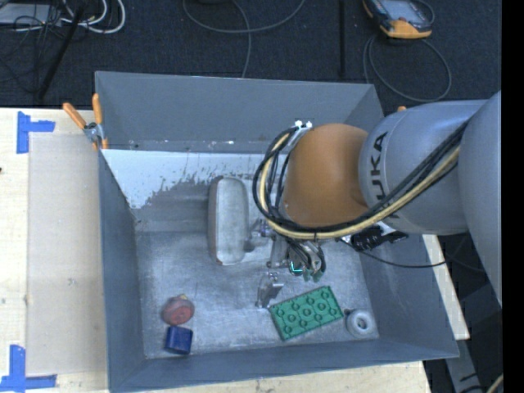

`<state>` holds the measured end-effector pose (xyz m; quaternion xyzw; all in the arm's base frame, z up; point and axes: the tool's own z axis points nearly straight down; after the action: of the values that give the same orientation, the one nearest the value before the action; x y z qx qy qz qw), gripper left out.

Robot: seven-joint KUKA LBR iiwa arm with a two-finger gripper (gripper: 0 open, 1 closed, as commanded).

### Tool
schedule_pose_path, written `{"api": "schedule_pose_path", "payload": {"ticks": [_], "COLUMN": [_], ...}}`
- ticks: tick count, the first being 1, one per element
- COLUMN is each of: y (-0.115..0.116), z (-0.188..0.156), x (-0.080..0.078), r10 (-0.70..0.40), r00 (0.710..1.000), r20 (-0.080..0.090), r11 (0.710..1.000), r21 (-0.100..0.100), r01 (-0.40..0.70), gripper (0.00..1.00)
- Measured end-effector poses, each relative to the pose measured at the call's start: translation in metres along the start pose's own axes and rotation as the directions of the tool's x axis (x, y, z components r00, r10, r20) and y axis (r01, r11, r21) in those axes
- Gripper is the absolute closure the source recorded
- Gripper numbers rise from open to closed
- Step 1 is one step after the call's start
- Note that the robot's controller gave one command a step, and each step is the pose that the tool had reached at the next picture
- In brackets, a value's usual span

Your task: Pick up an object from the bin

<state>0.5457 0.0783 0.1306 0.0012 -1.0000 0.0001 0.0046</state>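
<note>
My gripper (pixel 272 287) hangs under the arm's orange cover, low over the bin floor right of the middle. A green studded building plate (pixel 307 312) lies flat just to its lower right, close to it but apart. A long grey rounded block (pixel 228 219) lies lengthways just to its upper left. A small white ring (pixel 359 323) rests beside the green plate's right end, near the front right corner.
A pinkish-red round disc (pixel 178 309) and a small blue block (pixel 178 340) lie together in the front left corner. The arm and its cable loops cover the bin's right side. Bare floor lies between the grey block and the disc.
</note>
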Motion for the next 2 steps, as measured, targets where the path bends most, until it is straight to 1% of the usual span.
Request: {"api": "schedule_pose_path", "payload": {"ticks": [1, 2], "y": [-0.056, -0.088], "z": [-0.001, 0.062], "x": [0.054, 0.052], "r10": [-0.007, 0.003], "r00": [1.000, 1.000], "r20": [0.001, 0.011], "r11": [1.000, 1.000], "r21": [0.000, -0.001], "r01": [0.007, -0.003], "gripper": [0.00, 0.00]}}
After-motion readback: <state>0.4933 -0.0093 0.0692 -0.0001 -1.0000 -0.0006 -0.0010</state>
